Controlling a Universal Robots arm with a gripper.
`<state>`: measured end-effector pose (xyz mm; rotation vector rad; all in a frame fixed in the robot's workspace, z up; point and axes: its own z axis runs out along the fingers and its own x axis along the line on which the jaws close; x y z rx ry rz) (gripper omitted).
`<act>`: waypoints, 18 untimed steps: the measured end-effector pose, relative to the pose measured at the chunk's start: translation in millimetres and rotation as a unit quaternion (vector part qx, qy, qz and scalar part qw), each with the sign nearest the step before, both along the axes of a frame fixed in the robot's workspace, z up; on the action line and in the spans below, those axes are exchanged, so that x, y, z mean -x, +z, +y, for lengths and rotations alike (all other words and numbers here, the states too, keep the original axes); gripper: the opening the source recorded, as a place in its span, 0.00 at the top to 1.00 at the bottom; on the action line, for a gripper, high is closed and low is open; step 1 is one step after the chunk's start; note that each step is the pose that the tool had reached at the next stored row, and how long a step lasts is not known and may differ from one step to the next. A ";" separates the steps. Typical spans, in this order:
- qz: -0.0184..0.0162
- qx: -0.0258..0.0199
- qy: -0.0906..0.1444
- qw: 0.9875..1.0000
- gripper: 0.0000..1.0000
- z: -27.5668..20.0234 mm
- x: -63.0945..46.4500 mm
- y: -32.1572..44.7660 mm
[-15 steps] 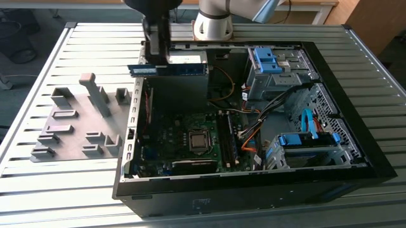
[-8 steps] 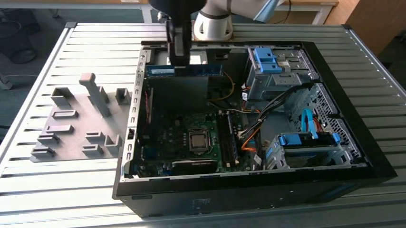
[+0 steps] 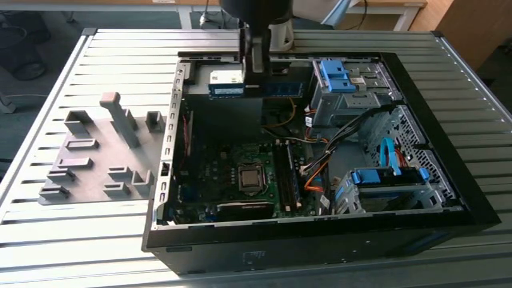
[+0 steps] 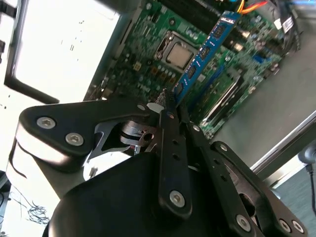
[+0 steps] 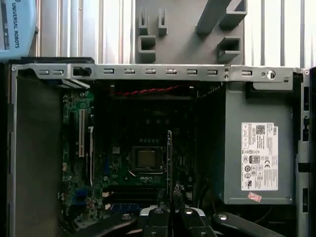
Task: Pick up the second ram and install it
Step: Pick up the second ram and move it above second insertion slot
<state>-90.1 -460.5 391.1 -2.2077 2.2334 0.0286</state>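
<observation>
Above the open computer case (image 3: 448, 198), we log our gripper (image 4: 170, 116) clamped on the second ram (image 4: 205, 54), the stick held edge-down over the motherboard (image 5: 143, 163), probably so it can meet a slot squarely.

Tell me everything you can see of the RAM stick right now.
The RAM stick is a long, thin, flat circuit board, blue-looking in the second wrist view, with a row of dark chips and a white-blue label at its far end. The gripper is shut on its middle, so it juts out over the motherboard in the open case, touching nothing else. In the first wrist view it shows edge-on as a thin line above the CPU socket area.
</observation>
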 end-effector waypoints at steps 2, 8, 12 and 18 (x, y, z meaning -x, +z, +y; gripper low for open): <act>-0.001 0.000 0.000 1.000 0.86 0.0 -4.6 -0.8; -0.002 0.000 0.000 1.000 0.86 0.0 -20.2 -3.2; -0.003 0.000 0.000 1.000 0.86 0.0 -29.6 -4.7; -0.004 0.000 0.000 1.000 0.86 0.0 -43.2 -6.4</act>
